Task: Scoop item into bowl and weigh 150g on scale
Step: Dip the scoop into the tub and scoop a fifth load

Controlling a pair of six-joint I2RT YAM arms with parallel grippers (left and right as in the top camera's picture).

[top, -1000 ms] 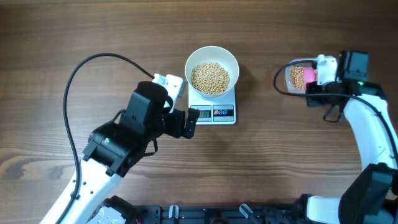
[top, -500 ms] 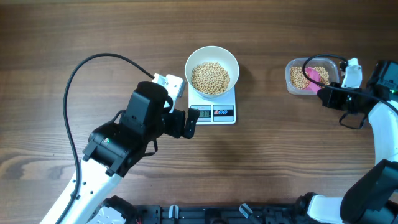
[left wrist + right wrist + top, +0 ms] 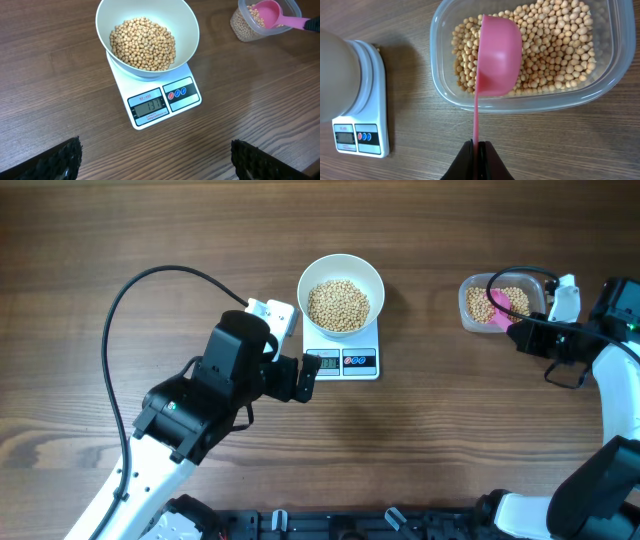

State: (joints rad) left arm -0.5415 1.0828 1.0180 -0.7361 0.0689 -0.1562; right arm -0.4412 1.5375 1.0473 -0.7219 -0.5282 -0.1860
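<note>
A dark wood-grain worktop (image 3: 450,440) carries everything. The white digital kitchen scale (image 3: 345,360) sits near its middle, display edge facing the robot. In the left wrist view its grey display reads 137.

The white bowl (image 3: 310,272) stands upright on the scale's platform and overhangs its far edge. It holds a mound of soybeans (image 3: 338,304) that leaves its inner wall bare well below the rim.

The left tool (image 3: 300,377) hangs just beside the scale's display corner on the robot's left, not touching it. Its fingers are spread wide and empty, showing as two dark tips at the lower corners of its own wrist view.

Well apart from the scale, on the robot's right, lies a clear plastic tub (image 3: 468,305) with a shallow layer of the same soybeans. A pink scoop (image 3: 499,55) is inside it, cup over the beans and thin handle crossing the tub's near rim. The right tool (image 3: 479,155) has its fingers pressed together on the end of that handle, pinching it just outside the tub. Whether the cup holds any beans cannot be told.
</note>
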